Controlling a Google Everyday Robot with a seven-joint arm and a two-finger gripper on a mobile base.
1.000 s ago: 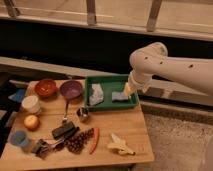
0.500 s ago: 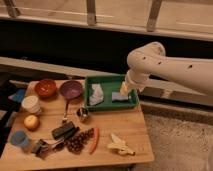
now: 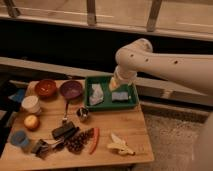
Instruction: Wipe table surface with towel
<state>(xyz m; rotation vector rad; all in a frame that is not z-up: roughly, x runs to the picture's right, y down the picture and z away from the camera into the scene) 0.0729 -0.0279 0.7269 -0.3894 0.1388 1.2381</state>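
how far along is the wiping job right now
Nothing looks done yet: the towel lies crumpled in the green tray, beside the sponge, not on the table surface. In hand: the gripper hovers open over the back of the tray, between towel and sponge, holding nothing. Left: grasp the towel, lift it out and wipe the wood.

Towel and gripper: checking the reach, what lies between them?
Camera view: only bare tray floor between towel and gripper, which hangs over the tray.
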